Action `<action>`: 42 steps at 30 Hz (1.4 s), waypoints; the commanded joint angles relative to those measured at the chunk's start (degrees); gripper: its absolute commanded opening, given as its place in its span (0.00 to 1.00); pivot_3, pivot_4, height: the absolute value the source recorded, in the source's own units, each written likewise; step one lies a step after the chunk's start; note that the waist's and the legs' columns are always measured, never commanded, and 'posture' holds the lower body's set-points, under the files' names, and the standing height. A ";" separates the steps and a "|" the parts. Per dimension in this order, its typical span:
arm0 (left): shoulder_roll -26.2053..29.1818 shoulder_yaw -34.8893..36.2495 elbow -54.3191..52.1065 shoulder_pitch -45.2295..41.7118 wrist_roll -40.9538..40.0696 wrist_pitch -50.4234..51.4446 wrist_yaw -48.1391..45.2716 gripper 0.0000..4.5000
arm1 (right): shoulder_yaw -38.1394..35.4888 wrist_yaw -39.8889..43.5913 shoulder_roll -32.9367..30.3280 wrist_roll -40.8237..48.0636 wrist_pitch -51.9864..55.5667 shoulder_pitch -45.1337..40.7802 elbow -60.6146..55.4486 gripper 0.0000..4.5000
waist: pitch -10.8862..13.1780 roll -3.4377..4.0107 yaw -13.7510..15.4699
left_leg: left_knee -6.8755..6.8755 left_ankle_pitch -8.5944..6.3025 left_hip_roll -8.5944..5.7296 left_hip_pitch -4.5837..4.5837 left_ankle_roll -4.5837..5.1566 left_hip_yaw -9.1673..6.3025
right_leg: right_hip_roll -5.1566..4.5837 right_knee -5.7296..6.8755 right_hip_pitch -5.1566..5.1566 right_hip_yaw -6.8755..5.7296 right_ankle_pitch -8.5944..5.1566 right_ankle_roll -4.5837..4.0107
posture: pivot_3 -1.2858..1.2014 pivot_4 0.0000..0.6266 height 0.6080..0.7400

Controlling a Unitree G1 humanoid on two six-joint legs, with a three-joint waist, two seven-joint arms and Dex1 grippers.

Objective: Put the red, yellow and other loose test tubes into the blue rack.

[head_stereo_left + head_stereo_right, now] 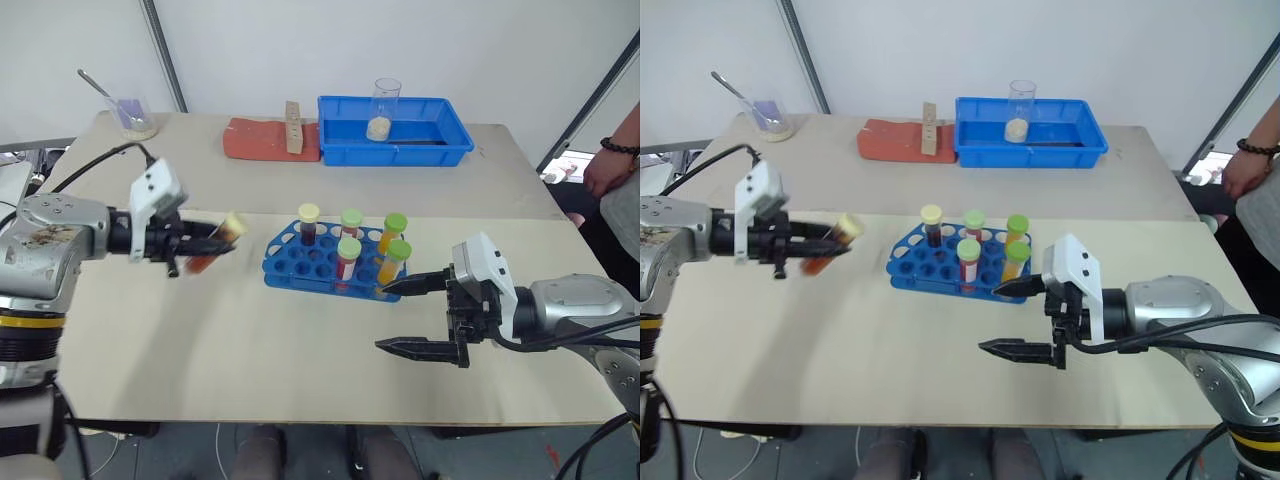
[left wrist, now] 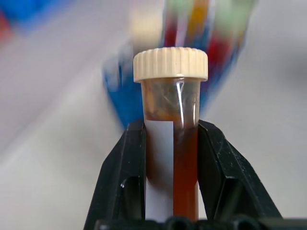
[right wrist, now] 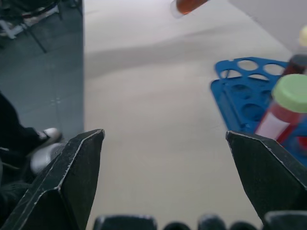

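**Over the table, left of the rack: tube pinched, not yet racked**

Left end effector point(image 1: 205, 243) clamped on a cream-capped tube point(image 1: 218, 240) of reddish-brown liquid, held above the beige table point(image 1: 200, 350), apart from the blue rack point(image 1: 300, 262). Right end effector point(image 1: 408, 315) spread wide, empty, just beside the rack's near corner. Five capped tubes standing in the rack. Farther back: blue tray point(image 1: 440, 150) with a beaker point(image 1: 385, 108), red pad point(image 1: 255, 140), glass dish with a spoon point(image 1: 135, 118). White wall behind; a person's arm point(image 1: 612, 160) at the right edge.

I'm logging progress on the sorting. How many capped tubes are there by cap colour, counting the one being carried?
Green-capped tubes in the rack: 4
Cream-capped tubes: 2, one in the rack, one in the left end effector
Total: 6
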 commanded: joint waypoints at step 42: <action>-30.67 -5.08 12.72 9.26 10.92 -40.65 24.18 0.21 | -5.77 -13.99 1.56 1.74 -0.08 3.84 -6.38 1.00 | 0.00 -0.01 -0.68 | 0.08 0.06 -0.04 0.38 0.02 -0.07 | 0.00 -0.82 0.84 0.10 0.59 0.31 | 0.52 0.24 1.00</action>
